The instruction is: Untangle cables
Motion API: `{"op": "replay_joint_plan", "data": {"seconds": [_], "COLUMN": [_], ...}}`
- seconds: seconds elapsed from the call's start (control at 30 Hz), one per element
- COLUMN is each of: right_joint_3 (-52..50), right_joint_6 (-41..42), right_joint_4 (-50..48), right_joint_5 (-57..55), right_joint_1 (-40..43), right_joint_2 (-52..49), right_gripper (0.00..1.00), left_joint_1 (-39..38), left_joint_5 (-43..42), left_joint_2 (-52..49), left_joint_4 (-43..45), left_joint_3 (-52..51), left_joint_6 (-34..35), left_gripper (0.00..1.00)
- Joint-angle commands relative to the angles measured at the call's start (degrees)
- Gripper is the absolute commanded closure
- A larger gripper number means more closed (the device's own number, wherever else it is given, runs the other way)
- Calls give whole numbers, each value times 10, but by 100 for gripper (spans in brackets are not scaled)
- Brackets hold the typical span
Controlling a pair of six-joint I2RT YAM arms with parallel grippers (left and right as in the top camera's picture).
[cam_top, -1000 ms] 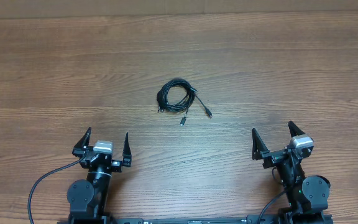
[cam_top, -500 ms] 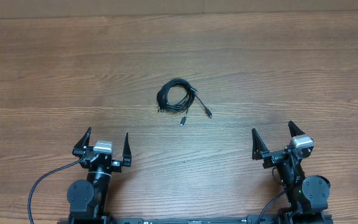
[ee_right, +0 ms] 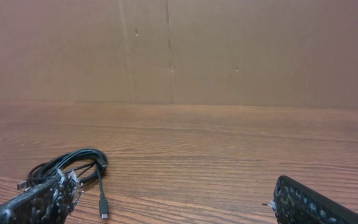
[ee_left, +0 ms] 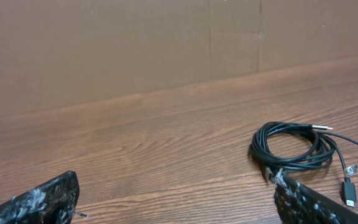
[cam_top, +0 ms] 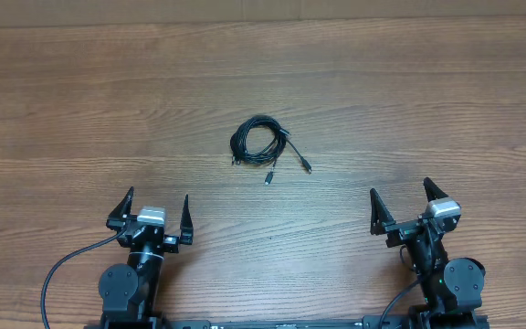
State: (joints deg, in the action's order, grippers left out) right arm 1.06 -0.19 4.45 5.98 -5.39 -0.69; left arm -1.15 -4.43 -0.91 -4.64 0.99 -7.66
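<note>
Both grippers are spread wide and holding nothing: left gripper [cam_top: 157, 197] near-left, right gripper [cam_top: 400, 189] near-right. The cables [cam_top: 261, 143] lie coiled in the middle of the table [cam_top: 427, 91], with plug ends trailing right and nearer, well apart from both grippers.

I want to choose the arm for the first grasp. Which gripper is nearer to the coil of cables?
Left. The cable coil lies ahead and right of the left gripper, and ahead but farther left of the right gripper. Both stand open.
</note>
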Motion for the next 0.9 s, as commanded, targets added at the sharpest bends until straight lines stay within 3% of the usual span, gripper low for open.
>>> {"op": "replay_joint_plan", "data": {"seconds": [0.0, 0.87], "right_joint_3": [-6, 10], "right_joint_6": [1, 2], "right_joint_4": [-2, 25], "right_joint_5": [0, 33], "right_joint_1": [-4, -4], "right_joint_2": [5, 5], "right_gripper": [0, 0], "left_joint_1": [-4, -4], "left_joint_5": [4, 3], "left_joint_2": [7, 5], "left_joint_4": [2, -2], "left_joint_3": [-5, 29], "left_joint_6": [4, 14], "left_gripper": [0, 0]}}
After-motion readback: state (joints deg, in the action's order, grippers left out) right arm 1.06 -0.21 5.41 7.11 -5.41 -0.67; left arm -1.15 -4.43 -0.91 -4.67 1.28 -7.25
